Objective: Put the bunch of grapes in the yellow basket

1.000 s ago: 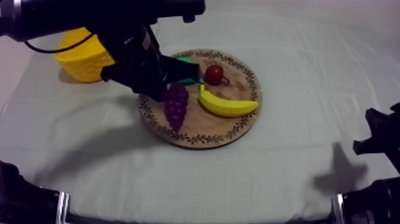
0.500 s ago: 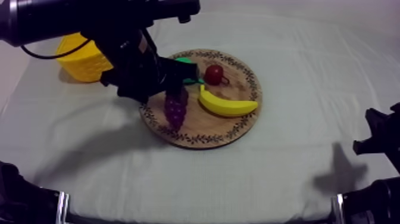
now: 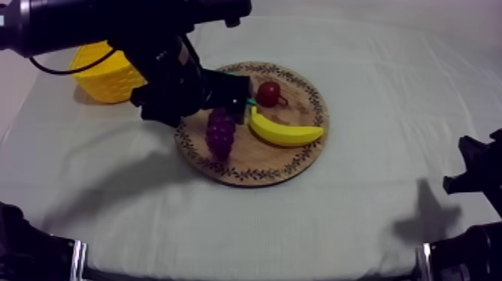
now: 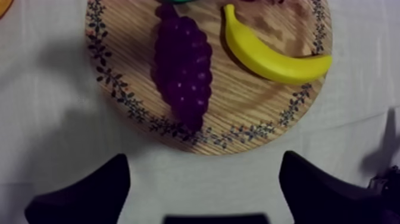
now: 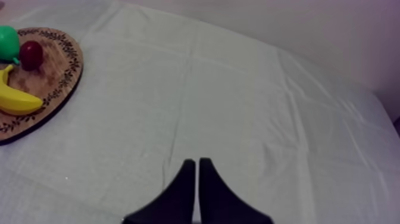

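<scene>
Purple grapes [image 4: 183,68] lie flat on the round board [image 3: 263,158], tip toward its rim; the yellow basket [image 3: 101,75] stands nearby, at my left.

One round wooden board [image 3: 299,153] with a patterned rim and one yellow basket [image 3: 101,75] stood on the desk [image 3: 373,217]. Toy fruit numbered four: one purple bunch of grapes [image 3: 220,133], one curved yellow banana [image 3: 287,132], one small red fruit [image 3: 269,93], one green pear [image 5: 8,43].
</scene>
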